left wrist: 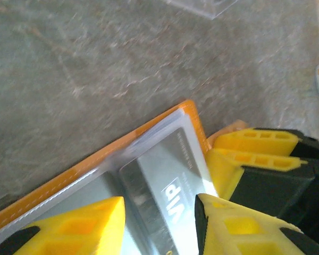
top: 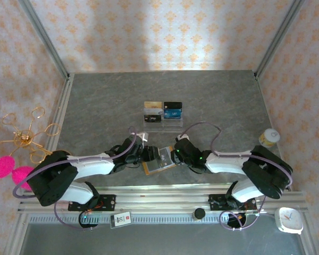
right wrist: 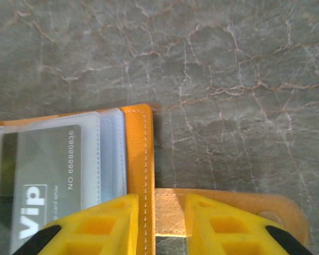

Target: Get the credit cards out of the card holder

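The tan-orange card holder (top: 158, 160) lies open near the table's front edge, between my two grippers. Its clear sleeves hold a silver VIP credit card (left wrist: 165, 175), also seen in the right wrist view (right wrist: 42, 170). My left gripper (left wrist: 159, 204) hangs over that card, jaws apart, one finger on each side of it. My right gripper (right wrist: 162, 204) is at the holder's right edge, jaws slightly apart. One finger is over the sleeves, the other over the strap tab (right wrist: 228, 204). In the top view the left gripper (top: 145, 154) and right gripper (top: 176, 154) flank the holder. Several more credit cards (top: 163, 109) stand in an acrylic stand.
The clear acrylic stand (top: 163, 122) sits mid-table behind the holder. A white-lidded jar (top: 269, 137) stands at the right. A gold wire rack with pink pompoms (top: 21, 139) is off the left edge, and a white clock (top: 290, 219) at the front right.
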Controlling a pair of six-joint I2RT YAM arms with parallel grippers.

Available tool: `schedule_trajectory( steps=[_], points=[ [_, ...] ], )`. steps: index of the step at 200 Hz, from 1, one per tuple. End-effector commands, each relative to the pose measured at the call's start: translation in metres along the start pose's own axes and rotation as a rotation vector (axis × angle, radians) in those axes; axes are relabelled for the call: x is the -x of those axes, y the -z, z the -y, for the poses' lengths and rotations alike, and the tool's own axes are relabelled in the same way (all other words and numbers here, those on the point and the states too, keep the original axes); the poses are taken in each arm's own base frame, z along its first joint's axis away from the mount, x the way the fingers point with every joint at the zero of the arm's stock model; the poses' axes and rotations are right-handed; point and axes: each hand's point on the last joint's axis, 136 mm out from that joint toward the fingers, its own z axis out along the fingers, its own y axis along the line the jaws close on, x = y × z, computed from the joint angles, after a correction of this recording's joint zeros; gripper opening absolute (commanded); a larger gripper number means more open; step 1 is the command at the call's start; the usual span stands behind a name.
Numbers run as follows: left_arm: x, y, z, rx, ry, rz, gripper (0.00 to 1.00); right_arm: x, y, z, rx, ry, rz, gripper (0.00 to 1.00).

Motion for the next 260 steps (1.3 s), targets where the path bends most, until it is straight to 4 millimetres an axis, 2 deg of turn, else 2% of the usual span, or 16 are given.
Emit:
schedule_trajectory(
  steps=[1,35,51,75,138,157,182,199,216,233,260],
  points=[
    [-0.008,-0.004,-0.004,0.015,0.003,-0.03,0.4,-0.006,-0.004,0.001,0.01,-0.035,-0.014,0.26],
    [-0.003,-0.01,-0.008,0.052,-0.026,-0.019,0.4,-0.015,-0.001,0.005,0.02,-0.094,-0.02,0.21],
    [-0.002,-0.012,-0.009,0.058,-0.033,-0.017,0.35,-0.016,0.002,0.006,0.021,-0.106,-0.018,0.2],
    [-0.002,-0.018,-0.01,0.054,-0.034,-0.018,0.34,-0.019,0.006,0.002,0.043,-0.116,-0.023,0.18],
    [0.029,-0.031,-0.002,0.058,-0.1,0.026,0.34,-0.029,0.019,-0.01,0.059,-0.139,-0.006,0.18],
    [0.047,-0.024,0.01,0.04,-0.12,0.06,0.35,-0.023,0.026,-0.012,0.053,-0.132,0.025,0.19],
    [0.06,-0.002,0.029,0.024,-0.167,0.093,0.39,-0.006,0.041,-0.019,0.073,-0.116,0.081,0.25],
    [0.047,0.005,0.037,-0.002,-0.178,0.072,0.4,0.002,0.047,-0.022,0.081,-0.091,0.102,0.25],
    [0.02,-0.002,0.035,0.003,-0.193,-0.012,0.39,0.002,0.046,-0.038,0.141,-0.041,0.072,0.24],
    [0.002,-0.007,0.026,0.003,-0.174,-0.062,0.38,-0.001,0.038,-0.046,0.166,-0.008,0.03,0.22],
    [-0.006,-0.008,0.021,-0.003,-0.16,-0.081,0.39,-0.006,0.02,-0.036,0.153,-0.015,-0.004,0.2]
  ],
)
